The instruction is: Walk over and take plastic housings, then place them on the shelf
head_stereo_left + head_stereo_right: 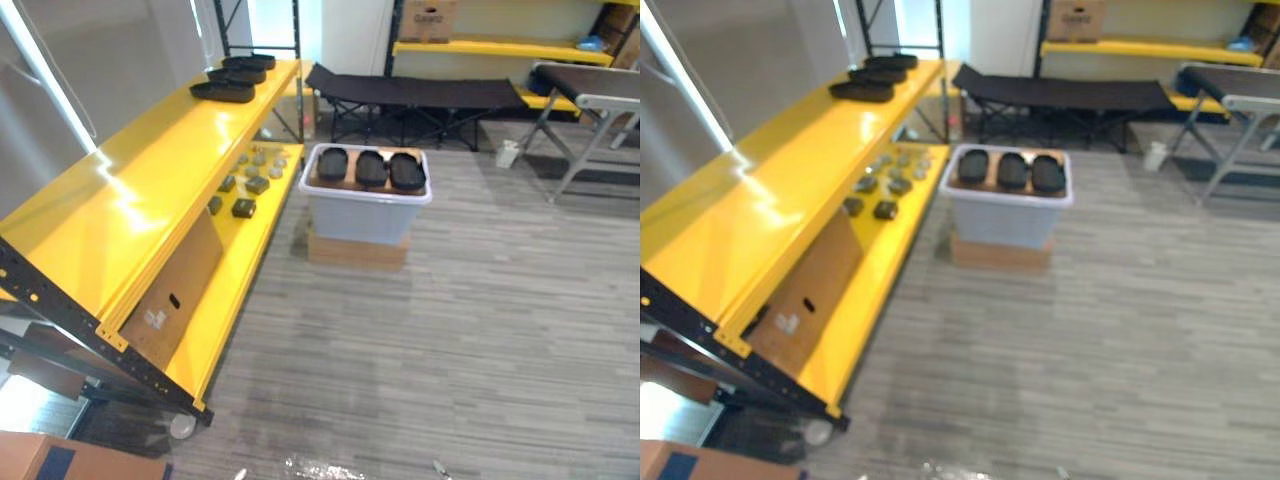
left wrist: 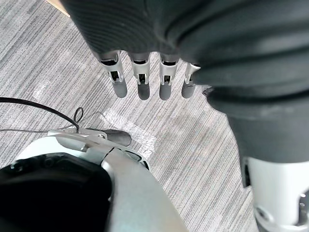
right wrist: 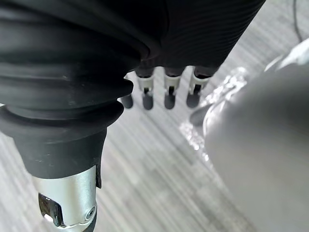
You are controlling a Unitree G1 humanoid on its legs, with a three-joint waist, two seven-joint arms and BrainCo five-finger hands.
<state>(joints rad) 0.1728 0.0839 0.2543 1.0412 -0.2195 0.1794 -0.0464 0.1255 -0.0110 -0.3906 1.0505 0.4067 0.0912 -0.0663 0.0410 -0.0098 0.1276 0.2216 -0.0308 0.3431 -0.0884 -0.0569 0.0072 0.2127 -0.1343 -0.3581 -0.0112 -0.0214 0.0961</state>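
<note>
Three black plastic housings lie side by side on top of a pale grey bin ahead on the floor. Three more black housings rest at the far end of the yellow shelf's top level. My left hand hangs over the grey floor with straight fingers and holds nothing. My right hand also hangs down over the floor, fingers relaxed and empty.
The bin stands on a flat cardboard box. Small dark and grey parts and a leaning cardboard sheet sit on the shelf's lower level. A black folding cot and a grey table stand behind the bin.
</note>
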